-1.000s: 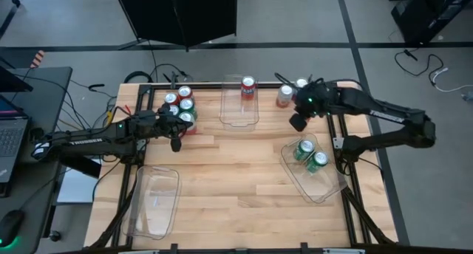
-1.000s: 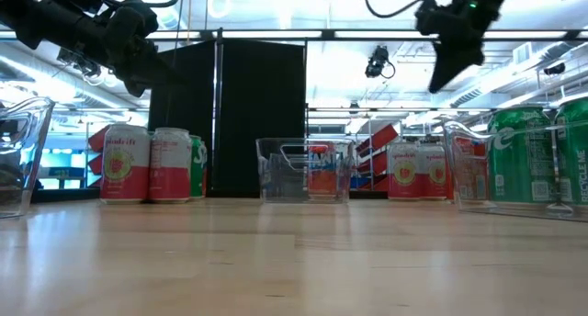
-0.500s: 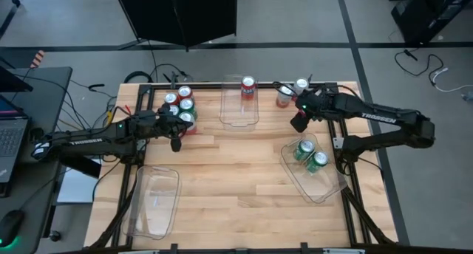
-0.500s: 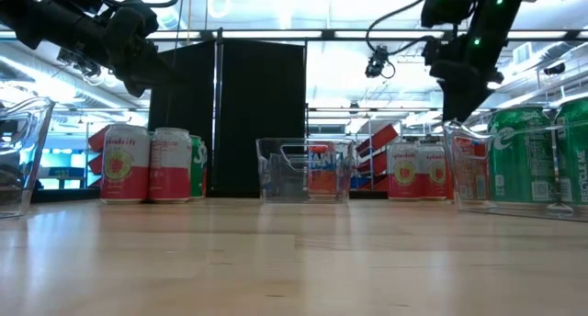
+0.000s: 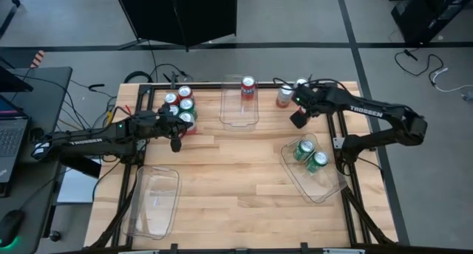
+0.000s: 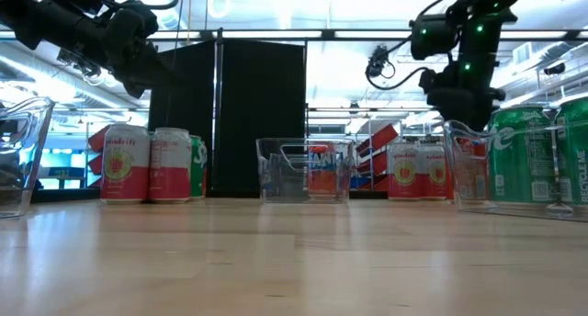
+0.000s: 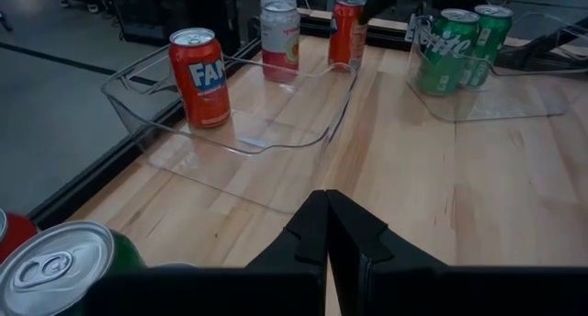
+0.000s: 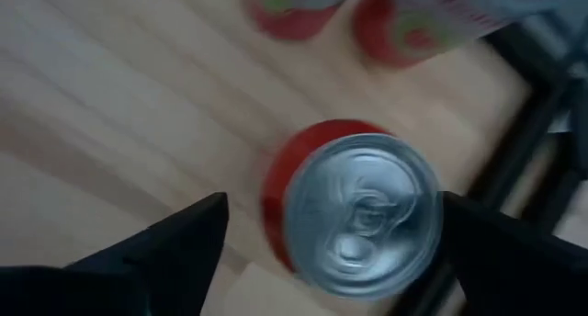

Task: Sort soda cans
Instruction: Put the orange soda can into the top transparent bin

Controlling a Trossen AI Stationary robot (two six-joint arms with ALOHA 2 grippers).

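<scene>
A red soda can point(image 8: 363, 215) stands upright on the table near the far right corner. My right gripper point(image 8: 333, 210) hangs above it, pointing steeply down and open, with one finger on each side of the can's top and not touching it. Two pink-and-white cans point(image 5: 284, 97) point(image 5: 301, 83) stand just beyond. In the high view my right gripper point(image 5: 297, 115) covers the red can. My left gripper point(image 5: 176, 142) is shut and holds nothing, beside a cluster of several cans point(image 5: 181, 106) at the far left. Its closed fingers point(image 7: 328, 226) point across the table.
A clear bin point(image 5: 238, 114) at the far middle holds one red can point(image 5: 247, 86). A second bin point(image 5: 316, 182) on the right holds two green cans point(image 5: 310, 154). A third bin point(image 5: 154, 202) lies near the left front. Bare wood lies between the bins.
My right gripper has sunk toward the cans at the far right corner and tipped more steeply downward. Its fingers have opened and now stand over the red can. No can has moved.
</scene>
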